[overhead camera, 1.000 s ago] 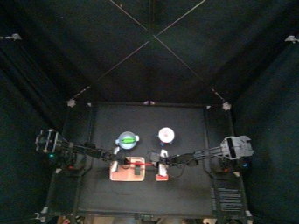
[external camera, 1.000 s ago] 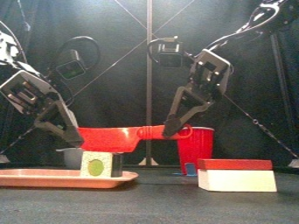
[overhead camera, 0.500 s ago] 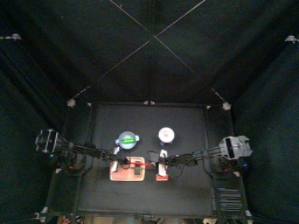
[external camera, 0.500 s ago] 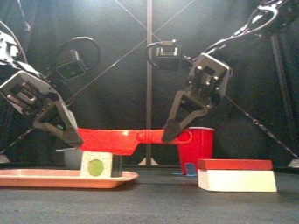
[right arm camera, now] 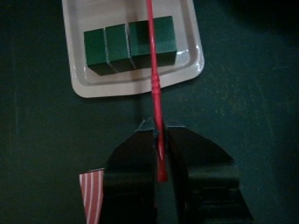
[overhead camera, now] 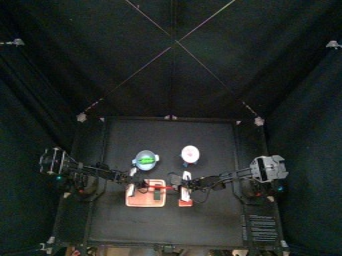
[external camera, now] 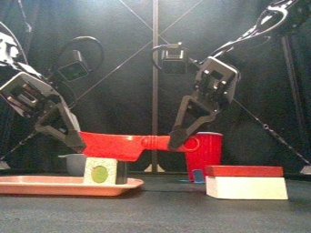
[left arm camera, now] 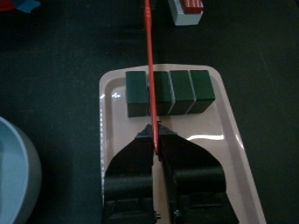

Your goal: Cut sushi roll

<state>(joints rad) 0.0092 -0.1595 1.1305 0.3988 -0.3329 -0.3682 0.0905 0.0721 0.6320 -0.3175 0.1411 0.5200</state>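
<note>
The sushi roll [external camera: 104, 170] lies on the salmon-pink board [external camera: 36, 185], showing a white end with a green centre. From above it is a dark green log [left arm camera: 170, 93] scored into several segments. A red knife [external camera: 122, 142] hangs level just above it, held at both ends. My left gripper [external camera: 75, 136] is shut on its left end and my right gripper [external camera: 180, 136] on its right end. In the left wrist view the blade [left arm camera: 149, 52] crosses the roll near one end. In the right wrist view the blade [right arm camera: 153, 61] also runs over the roll [right arm camera: 128, 42].
A red cup [external camera: 206, 155] stands behind the knife's right end. A red-topped white block [external camera: 246, 182] sits on the table to the right of the board. Behind the board is a round blue-grey bowl with something green in it.
The right arm's wrist has edged slightly downward. The knife stays at about the same height above the roll.
</note>
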